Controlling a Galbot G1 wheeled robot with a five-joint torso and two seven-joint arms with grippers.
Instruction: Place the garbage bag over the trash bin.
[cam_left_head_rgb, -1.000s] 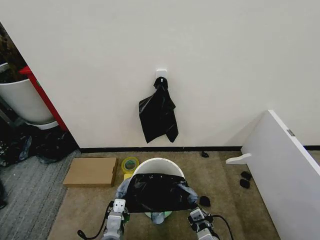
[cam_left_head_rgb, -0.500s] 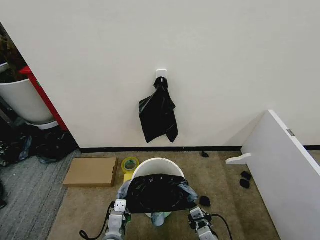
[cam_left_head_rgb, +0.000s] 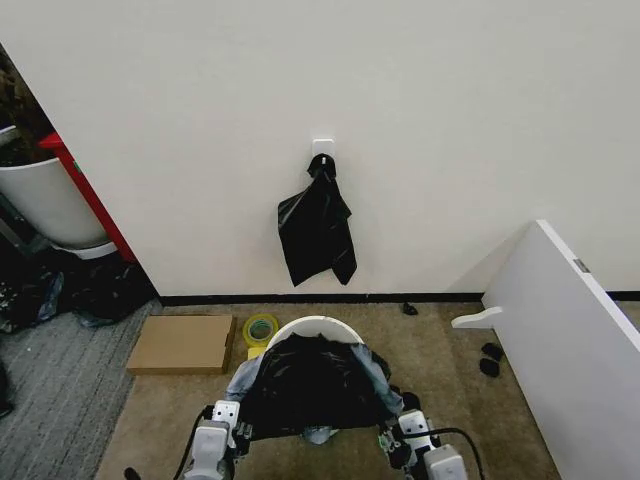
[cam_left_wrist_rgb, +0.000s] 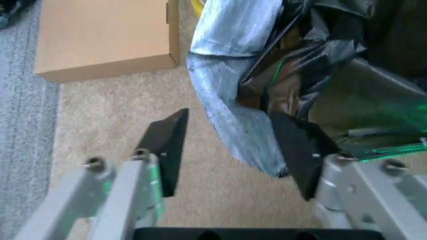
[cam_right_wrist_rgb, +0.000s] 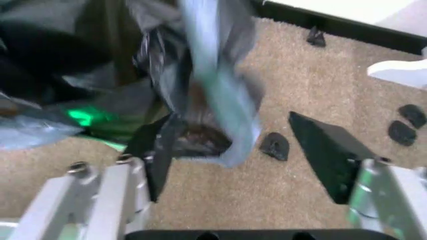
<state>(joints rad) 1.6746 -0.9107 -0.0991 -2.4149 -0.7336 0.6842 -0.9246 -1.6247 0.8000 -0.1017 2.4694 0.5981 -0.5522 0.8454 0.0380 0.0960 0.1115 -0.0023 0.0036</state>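
Over trash bin (cam_left_head_rgb: 312, 327) rim, garbage bag (cam_left_head_rgb: 315, 385)

bag (cam_left_head_rgb: 315, 385) is glossy black, rim stretched to a pale grey-blue; bin (cam_left_head_rgb: 318, 325) cream-white; carpet (cam_left_head_rgb: 450, 360) tan; cardboard box (cam_left_head_rgb: 182, 343) plain brown; tape roll (cam_left_head_rgb: 260, 328) yellow-green; black bundle (cam_left_head_rgb: 316, 225) on the white wall (cam_left_head_rgb: 450, 120); tub (cam_left_head_rgb: 45, 200) white with red frame

Even, bright light is cast throughout; the thin glossy black garbage bag (cam_right_wrist_rgb: 200, 85) is smeared by motion blur.
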